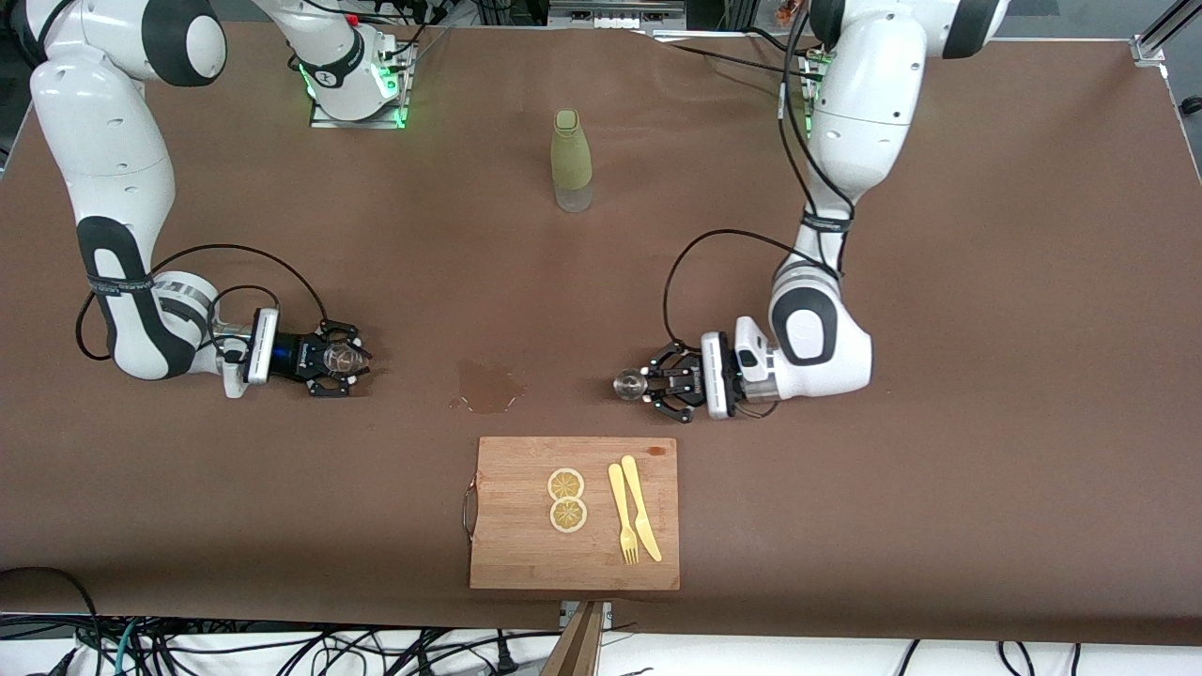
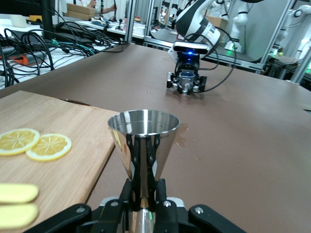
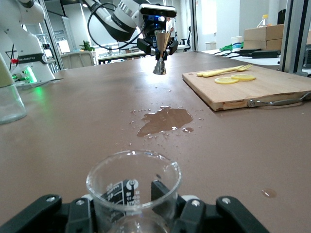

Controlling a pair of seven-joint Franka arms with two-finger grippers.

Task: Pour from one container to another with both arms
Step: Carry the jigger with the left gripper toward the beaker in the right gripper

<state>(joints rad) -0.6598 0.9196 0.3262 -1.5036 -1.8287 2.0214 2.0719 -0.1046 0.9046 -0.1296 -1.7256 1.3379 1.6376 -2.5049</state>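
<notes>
Two white jointed arms point(image 1: 113, 160) reach over the brown table point(image 1: 986, 469) we watch. At 6 o'clock lies a wooden cutting board point(image 1: 526, 554); at 12 stands a pale green bottle point(image 1: 571, 160). The right gripper point(image 1: 331, 359), at 9, pinches a clear glass beaker point(image 3: 133, 187); the left gripper point(image 1: 662, 383), at 3, pinches a steel jigger point(image 2: 142, 145), a wet spill point(image 1: 486, 387) between them
</notes>
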